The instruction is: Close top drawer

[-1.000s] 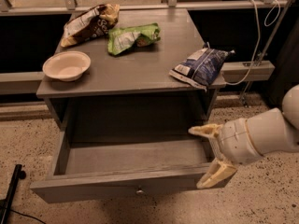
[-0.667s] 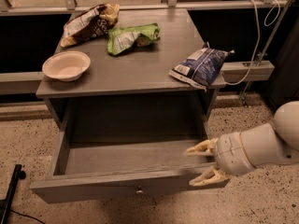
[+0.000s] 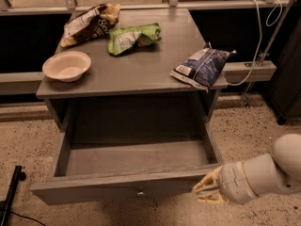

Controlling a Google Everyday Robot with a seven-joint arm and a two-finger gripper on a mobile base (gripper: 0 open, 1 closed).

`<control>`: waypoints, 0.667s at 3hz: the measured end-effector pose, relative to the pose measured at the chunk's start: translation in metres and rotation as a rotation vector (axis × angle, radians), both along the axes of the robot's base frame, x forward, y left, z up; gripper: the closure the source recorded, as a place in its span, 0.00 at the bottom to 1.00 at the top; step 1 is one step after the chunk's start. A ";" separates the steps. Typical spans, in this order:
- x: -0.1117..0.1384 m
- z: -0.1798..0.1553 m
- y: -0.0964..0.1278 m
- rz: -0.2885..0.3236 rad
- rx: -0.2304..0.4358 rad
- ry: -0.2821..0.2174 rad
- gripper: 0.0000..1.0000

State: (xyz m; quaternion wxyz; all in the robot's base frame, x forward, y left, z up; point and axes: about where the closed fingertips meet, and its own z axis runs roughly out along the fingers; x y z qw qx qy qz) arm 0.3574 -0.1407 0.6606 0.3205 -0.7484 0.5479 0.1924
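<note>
Lowered and drawn toward the bottom of the frame since a second ago, the gripper (image 3: 201, 192) is now seen at the lower right, level with the right end of the top drawer's front panel rather than beside the drawer's side wall. Its pale fingers (image 3: 209, 200) have been brought closer together than before; only a narrow gap is left between them, and nothing is held. The fingertips are placed right at the end of the panel, but whether contact is made cannot be told.

The top drawer (image 3: 117, 188) is pulled far out of the grey cabinet (image 3: 136, 74), across the lower middle of the frame, with its small metal knob (image 3: 140, 191) at the centre of the front. On the cabinet top, a white bowl (image 3: 67, 66) is seen at the left, a brown chip bag (image 3: 89, 23) and a green chip bag (image 3: 133, 36) toward the upper middle, and a blue chip bag (image 3: 201, 66) overhanging the right edge.
</note>
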 end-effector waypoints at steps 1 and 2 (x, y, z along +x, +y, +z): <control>-0.015 -0.016 0.000 0.004 -0.009 -0.011 1.00; -0.016 -0.017 0.000 0.004 -0.009 -0.011 1.00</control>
